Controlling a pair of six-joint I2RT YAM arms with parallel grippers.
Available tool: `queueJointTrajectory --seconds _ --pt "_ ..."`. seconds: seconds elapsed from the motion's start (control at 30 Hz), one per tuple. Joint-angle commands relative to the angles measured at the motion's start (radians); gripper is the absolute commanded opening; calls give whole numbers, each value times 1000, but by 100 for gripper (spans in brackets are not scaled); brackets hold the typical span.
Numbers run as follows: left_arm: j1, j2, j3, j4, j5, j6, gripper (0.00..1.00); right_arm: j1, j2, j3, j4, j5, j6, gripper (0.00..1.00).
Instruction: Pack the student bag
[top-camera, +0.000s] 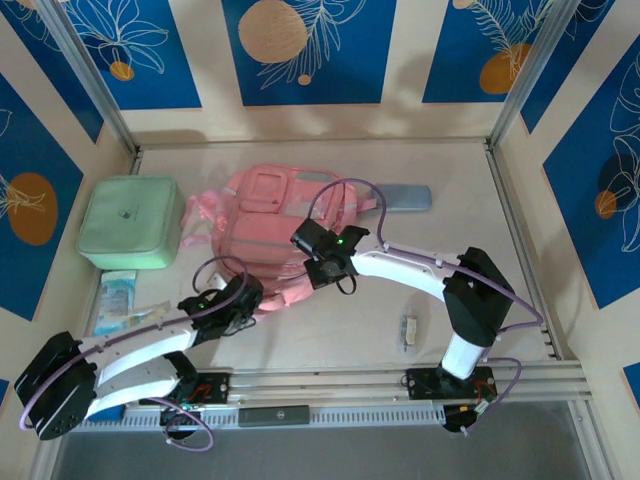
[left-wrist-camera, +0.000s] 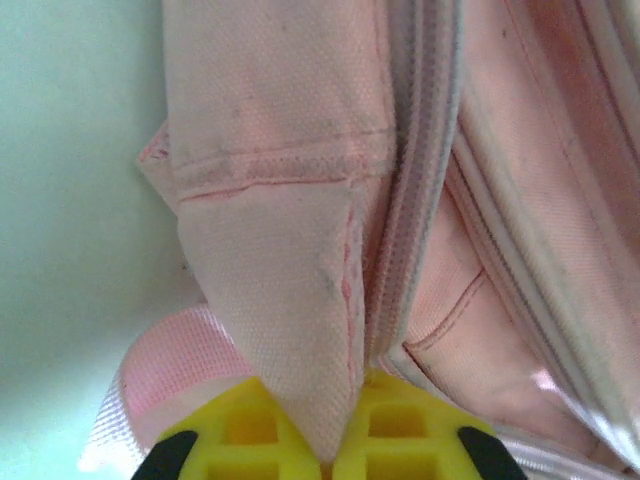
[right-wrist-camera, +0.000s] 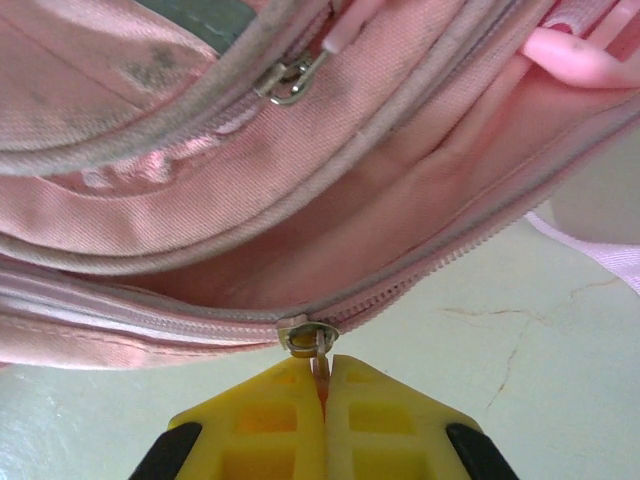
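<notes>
Starting at my end of the table, I see both arm bases bolted to the metal rail. Just past it a small pale packet lies alone on the right, and a few blue-printed papers lie on the left beside the left arm.

The left gripper sits at the near left corner of the pink backpack. On its wrist camera the yellow fingers are pressed together on a fold of the backpack's fabric, next to a closed zipper line.

The right gripper is at the backpack's near edge, further right, its jaws closed on the zipper pull hanging from a slider. To one side of that slider the zipper is parted, and I can look into a pink-lined compartment. A second slider shows on another zipper beyond.

The backpack lies flat mid-table, straps spilling to its left. A mint-green square case sits left of it, close to the straps. A flat grey-blue pouch lies just beside its far right corner.
</notes>
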Motion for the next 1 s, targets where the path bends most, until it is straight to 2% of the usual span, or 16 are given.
queueJointTrajectory --seconds 0.0,0.13,0.23,0.33,0.47,0.6,0.63,0.7,0.73,0.83,0.93,0.97 --pt "101 -83 -31 -170 -36 128 0 -40 8 29 -56 65 -15 0" --pt "273 -216 -53 -250 55 333 0 -116 32 39 -55 64 -60 0" --pt "407 -273 -44 -327 127 448 0 -156 70 64 -54 98 -79 0" --pt "498 -288 -43 -326 192 534 0 -168 86 87 -53 83 -83 0" --pt "594 -230 2 -339 235 633 0 -159 52 62 -63 71 -61 0" --pt "625 -174 55 -343 259 686 0 -149 9 -2 -8 -54 -40 0" --pt "625 -171 60 -333 282 697 5 -147 15 0 -3 -76 -38 0" --pt "624 -180 78 -368 286 712 29 -143 28 17 -7 -115 -42 0" --pt "625 -193 97 -410 256 725 37 -137 19 16 4 -144 -38 1" --pt "624 -252 162 -503 209 782 47 -136 -39 10 17 -229 -15 25" --pt "623 -274 244 -563 233 826 51 -175 -82 55 -36 -276 9 43" --pt "621 -270 262 -572 246 833 52 -195 -89 68 -40 -289 14 46"
